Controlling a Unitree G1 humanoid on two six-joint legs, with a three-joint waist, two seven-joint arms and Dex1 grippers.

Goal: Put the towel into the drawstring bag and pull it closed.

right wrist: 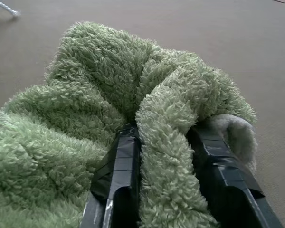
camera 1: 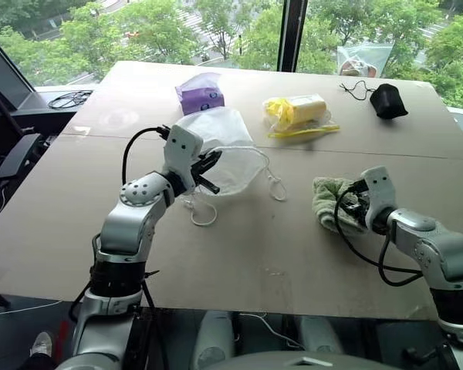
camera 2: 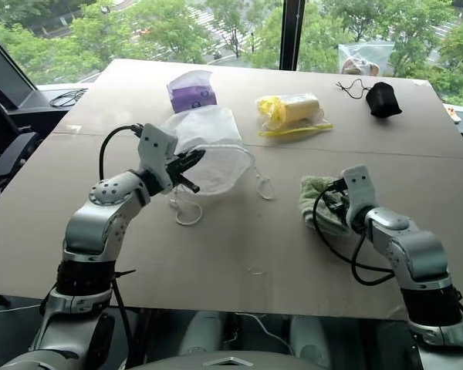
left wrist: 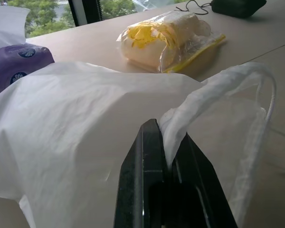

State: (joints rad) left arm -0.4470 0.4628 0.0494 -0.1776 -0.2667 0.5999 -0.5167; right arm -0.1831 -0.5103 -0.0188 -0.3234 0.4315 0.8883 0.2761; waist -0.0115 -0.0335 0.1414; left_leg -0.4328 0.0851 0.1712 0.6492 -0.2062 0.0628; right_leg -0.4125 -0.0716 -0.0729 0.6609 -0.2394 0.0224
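left end effector (left wrist: 168, 156) clamped on drawstring bag (camera 1: 224, 150) rim, right end effector (right wrist: 166, 156) pinching towel (camera 1: 329, 202) fold on bench (camera 1: 255, 254), purple pack (camera 1: 201, 99) print unreadable

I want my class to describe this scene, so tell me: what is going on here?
A two-armed robot works at a table. Its left gripper is shut on the rim of the white drawstring bag. Its right gripper pinches a fold of the green towel, which lies apart from the bag. The towel is not yet in the bag.
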